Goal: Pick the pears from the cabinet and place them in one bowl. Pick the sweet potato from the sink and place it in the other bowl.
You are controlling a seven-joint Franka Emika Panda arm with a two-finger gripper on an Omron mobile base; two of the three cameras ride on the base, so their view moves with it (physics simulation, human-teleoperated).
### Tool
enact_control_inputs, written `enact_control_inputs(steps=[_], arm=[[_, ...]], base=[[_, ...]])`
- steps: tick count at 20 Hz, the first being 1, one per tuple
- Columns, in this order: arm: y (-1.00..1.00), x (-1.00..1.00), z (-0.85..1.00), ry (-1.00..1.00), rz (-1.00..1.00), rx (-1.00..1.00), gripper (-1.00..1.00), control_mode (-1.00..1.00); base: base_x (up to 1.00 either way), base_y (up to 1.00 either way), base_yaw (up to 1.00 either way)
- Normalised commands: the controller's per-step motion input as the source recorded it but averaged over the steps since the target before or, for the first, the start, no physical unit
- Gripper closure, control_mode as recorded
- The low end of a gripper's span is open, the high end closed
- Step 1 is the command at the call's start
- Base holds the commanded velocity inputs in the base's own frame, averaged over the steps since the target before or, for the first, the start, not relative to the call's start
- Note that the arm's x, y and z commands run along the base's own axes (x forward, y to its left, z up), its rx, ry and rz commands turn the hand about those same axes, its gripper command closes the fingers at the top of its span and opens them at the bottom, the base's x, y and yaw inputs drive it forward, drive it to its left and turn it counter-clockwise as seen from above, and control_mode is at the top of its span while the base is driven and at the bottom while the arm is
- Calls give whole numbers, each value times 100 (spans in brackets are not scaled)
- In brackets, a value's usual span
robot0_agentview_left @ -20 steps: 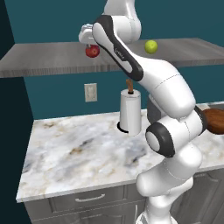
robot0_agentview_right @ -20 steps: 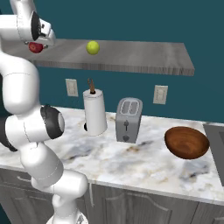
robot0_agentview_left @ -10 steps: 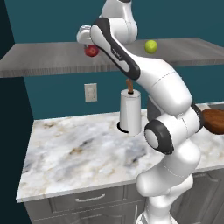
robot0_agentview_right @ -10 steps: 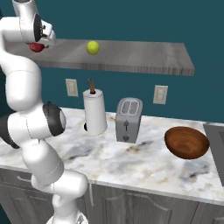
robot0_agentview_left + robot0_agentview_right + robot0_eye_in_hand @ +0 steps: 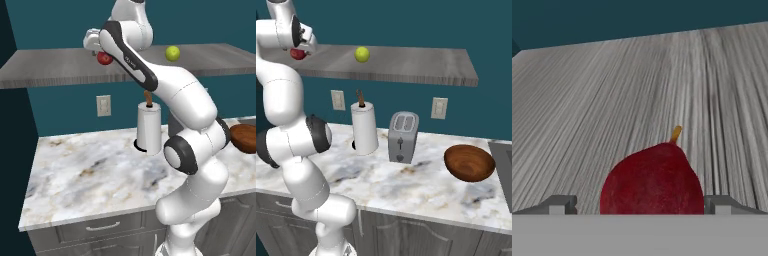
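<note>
A dark red pear [image 5: 652, 182] lies on the grey wood-grain cabinet [image 5: 612, 100], stem pointing away from the hand. My gripper [image 5: 641, 205] is open, with one fingertip on each side of this pear and gaps between. From the base, the gripper [image 5: 101, 54] reaches the red pear [image 5: 104, 58] at the left of the cabinet [image 5: 50, 72]. The yellow-green pear [image 5: 172, 53] sits further right on the slab; it also shows as the yellow-green pear [image 5: 362, 54]. The dark reddish-brown bowl [image 5: 469, 162] stands on the counter at the right. The sweet potato and the other bowl are out of view.
On the marble counter [image 5: 421, 187] stand a paper towel roll [image 5: 364, 128] and a toaster [image 5: 402, 136]. A dark corner of the sink [image 5: 504, 155] shows at the far right. Two wall sockets [image 5: 338, 99] sit on the teal wall. Grey drawer fronts [image 5: 100, 227] run below the counter.
The arm has shifted only slightly around the red pear. The jaws stay open and both pears lie where they were.
</note>
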Motion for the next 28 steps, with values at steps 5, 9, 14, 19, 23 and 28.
enact_control_inputs(steps=[5, 9, 14, 19, 23, 28], arm=[[0, 0, 0, 0, 0, 0, -100, -100], [-5, 0, -9, 0, 0, 0, -100, -100], [-1, 0, -5, 0, 0, 0, -100, -100], [0, 0, 0, 0, 0, 0, -100, -100], [0, 0, 0, 0, 0, 0, 100, -100], [0, 0, 0, 0, 0, 0, 100, -100]], base=[[0, 0, 0], [0, 0, 0], [0, 0, 0], [0, 0, 0], [0, 0, 0], [0, 0, 0]])
